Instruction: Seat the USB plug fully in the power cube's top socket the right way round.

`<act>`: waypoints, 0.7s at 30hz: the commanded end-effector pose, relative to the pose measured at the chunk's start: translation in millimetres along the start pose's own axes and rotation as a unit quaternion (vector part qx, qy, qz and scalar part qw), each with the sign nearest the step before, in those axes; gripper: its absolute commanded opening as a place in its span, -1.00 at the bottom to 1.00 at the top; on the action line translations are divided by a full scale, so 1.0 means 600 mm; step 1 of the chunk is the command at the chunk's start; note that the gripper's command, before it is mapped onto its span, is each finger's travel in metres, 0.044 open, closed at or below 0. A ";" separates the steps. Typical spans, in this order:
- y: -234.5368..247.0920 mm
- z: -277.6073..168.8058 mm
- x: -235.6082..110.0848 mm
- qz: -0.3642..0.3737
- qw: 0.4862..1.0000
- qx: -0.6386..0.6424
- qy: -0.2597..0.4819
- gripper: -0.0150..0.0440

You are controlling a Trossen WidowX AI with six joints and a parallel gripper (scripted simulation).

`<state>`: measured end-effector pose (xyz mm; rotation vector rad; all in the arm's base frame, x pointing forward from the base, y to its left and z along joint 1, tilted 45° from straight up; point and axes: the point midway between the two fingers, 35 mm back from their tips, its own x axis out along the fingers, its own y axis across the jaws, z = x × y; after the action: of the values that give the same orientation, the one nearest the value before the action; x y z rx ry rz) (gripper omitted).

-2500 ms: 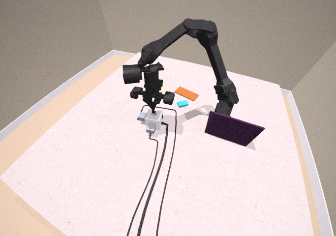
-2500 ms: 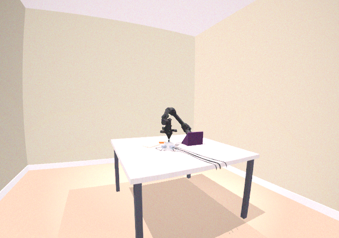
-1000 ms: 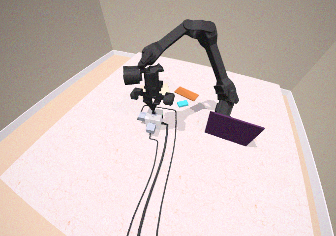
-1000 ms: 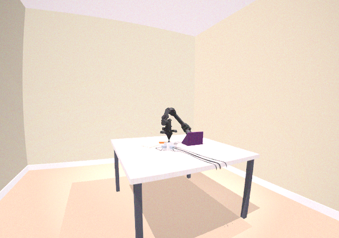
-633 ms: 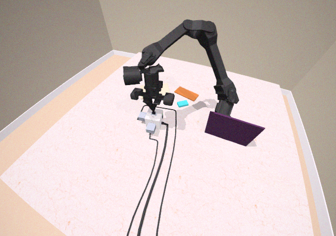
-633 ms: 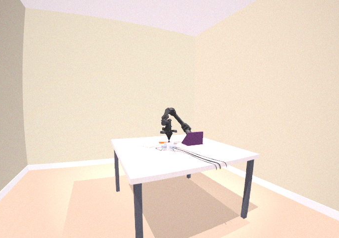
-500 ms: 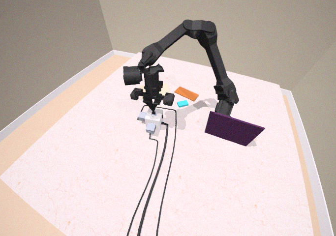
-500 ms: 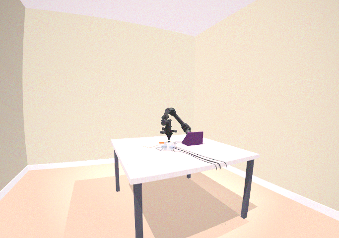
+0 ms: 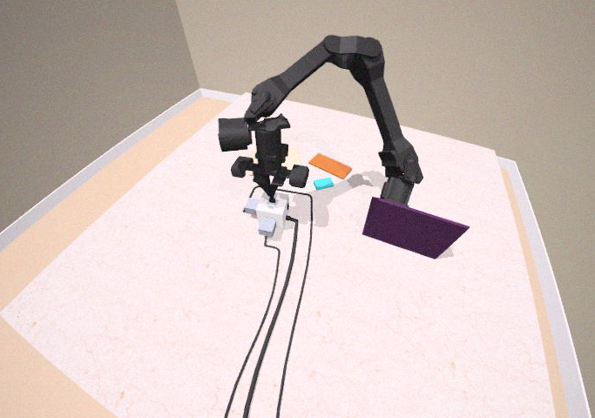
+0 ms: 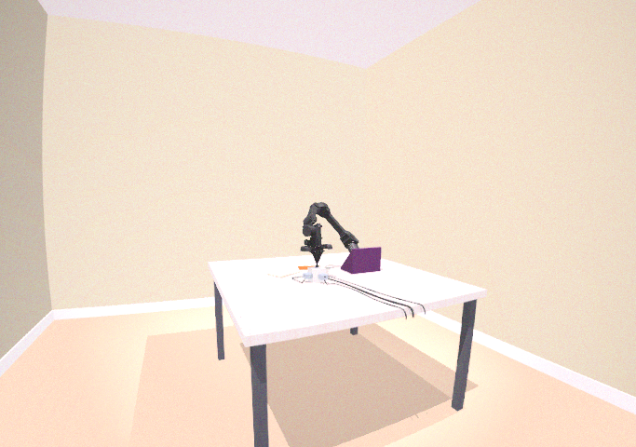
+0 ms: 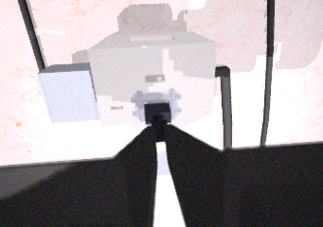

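The white power cube [image 9: 265, 215] [image 10: 318, 270] [image 11: 121, 61] stands on the table. My gripper [image 9: 272, 197] [image 10: 317, 264] [image 11: 159, 132] points down over its top and is shut on the small black USB plug [image 11: 157, 113]. The plug is upright, over or at the pale blue-grey socket area [image 11: 137, 98] on the cube's top. How deep the plug sits, which way round it is, and whether it touches the socket cannot be told, since the plug and fingertips cover the opening.
Pale blue adapters [image 9: 267, 225] [image 11: 71, 95] sit on the cube's sides, with black cables [image 9: 287, 275] [image 11: 226, 109] running off. Behind lie an orange slab [image 9: 329, 165] and a cyan block [image 9: 323, 183]. A purple panel [image 9: 411, 227] [image 10: 366, 260] stands by the arm's base.
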<state>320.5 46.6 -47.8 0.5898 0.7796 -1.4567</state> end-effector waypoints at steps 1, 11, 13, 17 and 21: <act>0.000 0.002 0.002 0.000 1.000 -0.001 -0.002 -0.49; 0.000 0.002 0.004 0.000 1.000 -0.001 -0.002 -0.49; 0.000 0.002 0.005 0.000 1.000 -0.001 -0.002 -0.49; 0.000 0.002 0.006 0.000 1.000 -0.001 -0.002 -0.49; 0.000 0.002 0.006 0.000 1.000 -0.001 -0.002 -0.49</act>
<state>320.2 46.1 -49.2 0.5889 0.7816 -1.4541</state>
